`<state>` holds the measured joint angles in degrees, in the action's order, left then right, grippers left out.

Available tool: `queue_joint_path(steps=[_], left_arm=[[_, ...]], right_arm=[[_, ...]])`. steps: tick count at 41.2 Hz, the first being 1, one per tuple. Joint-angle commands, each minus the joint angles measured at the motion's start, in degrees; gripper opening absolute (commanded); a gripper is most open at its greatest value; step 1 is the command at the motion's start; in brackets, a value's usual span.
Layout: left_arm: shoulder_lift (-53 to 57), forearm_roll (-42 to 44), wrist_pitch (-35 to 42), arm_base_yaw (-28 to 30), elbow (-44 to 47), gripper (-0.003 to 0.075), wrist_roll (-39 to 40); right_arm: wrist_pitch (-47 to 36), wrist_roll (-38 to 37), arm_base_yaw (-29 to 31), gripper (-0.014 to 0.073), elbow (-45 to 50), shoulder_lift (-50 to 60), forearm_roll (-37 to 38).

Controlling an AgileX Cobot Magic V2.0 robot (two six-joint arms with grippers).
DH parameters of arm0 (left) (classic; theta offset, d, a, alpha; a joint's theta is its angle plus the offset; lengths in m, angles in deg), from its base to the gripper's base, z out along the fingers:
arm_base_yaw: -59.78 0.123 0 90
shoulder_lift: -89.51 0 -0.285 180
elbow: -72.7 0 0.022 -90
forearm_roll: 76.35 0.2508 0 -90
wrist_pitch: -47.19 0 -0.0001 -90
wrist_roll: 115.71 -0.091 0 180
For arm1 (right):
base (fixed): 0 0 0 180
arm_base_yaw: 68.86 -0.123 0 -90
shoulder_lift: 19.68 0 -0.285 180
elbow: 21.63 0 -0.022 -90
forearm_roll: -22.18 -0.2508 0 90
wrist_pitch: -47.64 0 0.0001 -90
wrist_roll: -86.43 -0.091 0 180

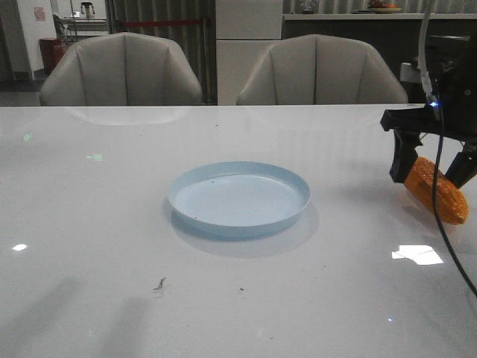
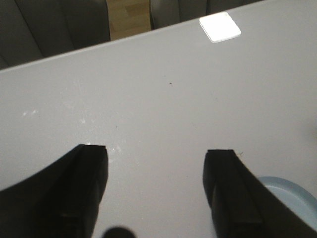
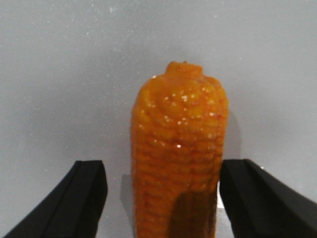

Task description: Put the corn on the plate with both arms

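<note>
Bumpy orange corn cob (image 1: 436,190) lies on the worktop at the pale blue round plate's (image 1: 238,198) three o'clock, ungrasped; right fingers (image 3: 79,198) straddle it spread, left fingers (image 2: 84,188) spread and empty.

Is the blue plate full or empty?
Empty. The plate shows only bare blue surface with a few tiny specks; the corn lies on the table off to its right.

white table (image 1: 89,224), two grey chairs (image 1: 121,68)

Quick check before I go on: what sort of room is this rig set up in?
Probably an office meeting room or lounge: a long glossy white table, two padded grey armchairs behind it, and a counter along the back wall.
</note>
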<state>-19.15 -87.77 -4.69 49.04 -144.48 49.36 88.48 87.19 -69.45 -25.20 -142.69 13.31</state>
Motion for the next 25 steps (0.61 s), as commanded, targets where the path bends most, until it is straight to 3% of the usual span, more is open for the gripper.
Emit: queue_joint_path(steps=[1, 9, 18, 25], left_arm=[[6.60, -1.41, 11.07, 0.11, 4.22, 0.0459, -0.17], [14.96, -0.89, 20.39, 0.11, 18.89, 0.0459, -0.22], [26.90, 1.39, 30.43, 0.11, 38.00, 0.0459, -0.22], [35.62, 1.39, 30.63, 0.11, 50.59, 0.0459, -0.22]], right_arm=[[-1.43, 0.90, -0.83, 0.0582, -1.95, 1.68, -0.08], [-1.71, 0.90, -1.24, 0.0545, -1.95, 0.72, -0.02], [-2.25, 3.08, -1.24, 0.0328, -2.25, 0.72, 0.20], [1.48, 3.72, -1.99, 0.0307, -7.32, 0.72, 0.20]])
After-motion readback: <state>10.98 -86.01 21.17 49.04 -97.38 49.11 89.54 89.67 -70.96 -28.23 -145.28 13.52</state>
